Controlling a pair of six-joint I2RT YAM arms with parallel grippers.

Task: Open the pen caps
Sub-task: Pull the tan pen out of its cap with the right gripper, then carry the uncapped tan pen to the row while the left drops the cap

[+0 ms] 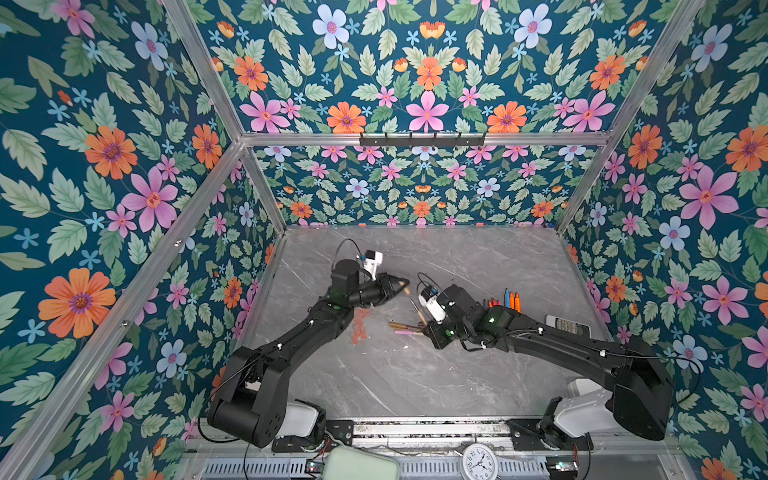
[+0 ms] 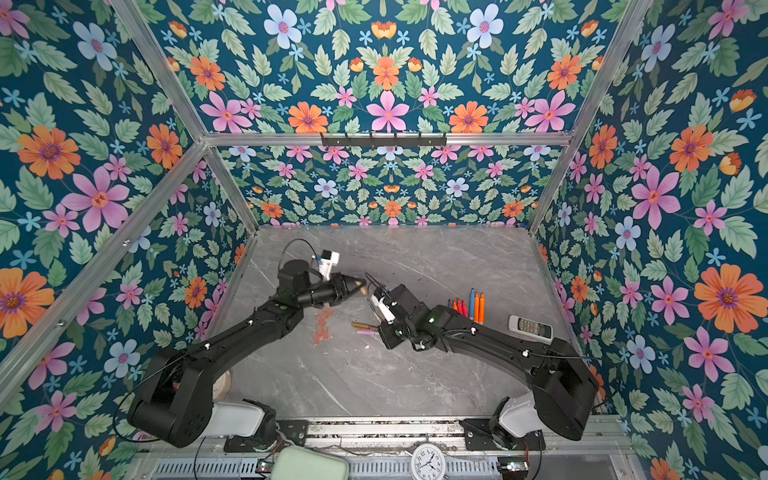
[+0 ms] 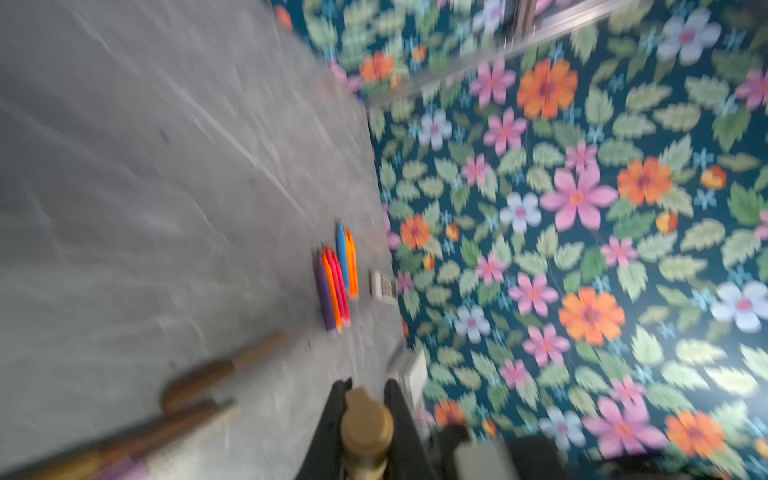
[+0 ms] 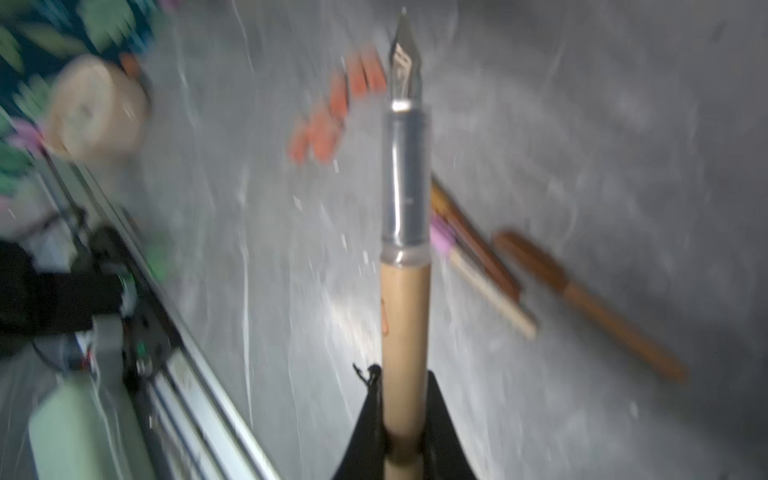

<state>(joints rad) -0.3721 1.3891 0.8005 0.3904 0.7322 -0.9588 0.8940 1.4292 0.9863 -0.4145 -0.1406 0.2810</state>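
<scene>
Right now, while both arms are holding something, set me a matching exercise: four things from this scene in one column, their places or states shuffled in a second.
Things:
1. gold cap
2. tan pen
3. orange caps
4. remote control

States:
a. loose in a cluster on the table
b. gripped in the right jaws, nib bare
c. lying near the row of coloured pens
d. gripped in the left jaws

Pairs: 1-d, 2-b, 3-a, 4-c

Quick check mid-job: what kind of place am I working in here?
Likely a staged robot test booth, not a real room: aluminium frame holding floral wallpaper panels, marble-look tabletop, two arms mounted at a front rail.
</scene>
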